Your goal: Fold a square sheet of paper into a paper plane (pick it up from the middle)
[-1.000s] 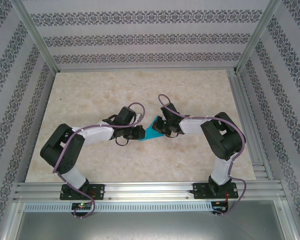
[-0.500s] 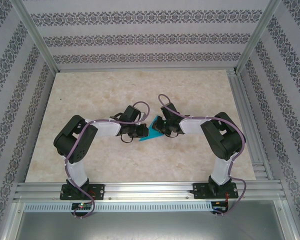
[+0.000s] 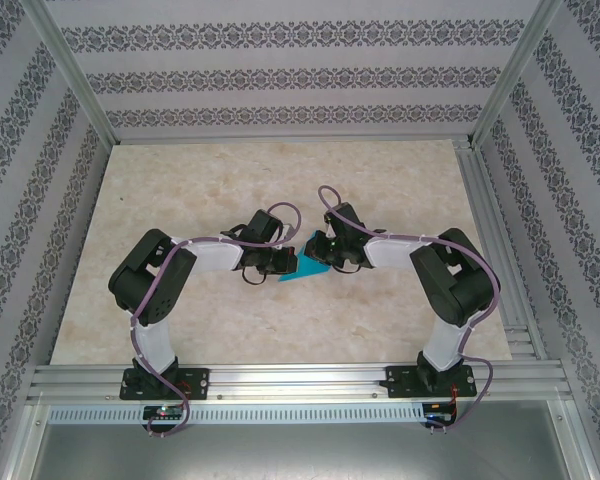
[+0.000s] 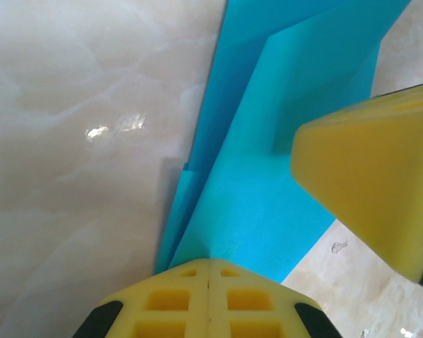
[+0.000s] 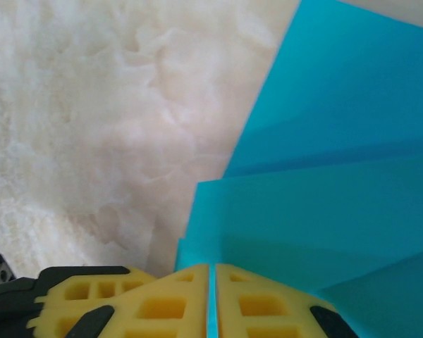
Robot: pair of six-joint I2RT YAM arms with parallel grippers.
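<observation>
Mid-fold, judging by the layers. Found at the middle of the table (image 3: 180,200), between the two wrists: the square sheet of paper (image 3: 305,268), turquoise, already doubled into overlapping flaps along a slanted crease, not yet a dart. Pinched from both sides. Left gripper (image 4: 209,262) shut tight on the sheet's near edge, yellow pads meeting with no gap. Right gripper (image 5: 212,271) likewise closed on it, with a thin blue line of paper in the seam between its fingers. Visible from the left wrist too: one yellow finger (image 4: 370,190) of the right gripper, lying over the sheet's right side, just beside the upper flap. Held this way, probably, to anchor one part while drawing or pressing the other over, a sensible precaution with paper this thin, prone to sliding and springing back. Kept low against the marbled top, likely for the sake of a hard surface under the crease. Hard to tell from above which flap belongs to which grip, given both wrists crowding over it. Next, presumably, a careful pull or press along the crease — with a risk of tearing or a skewed fold under too much tension between the two pinches.
</observation>
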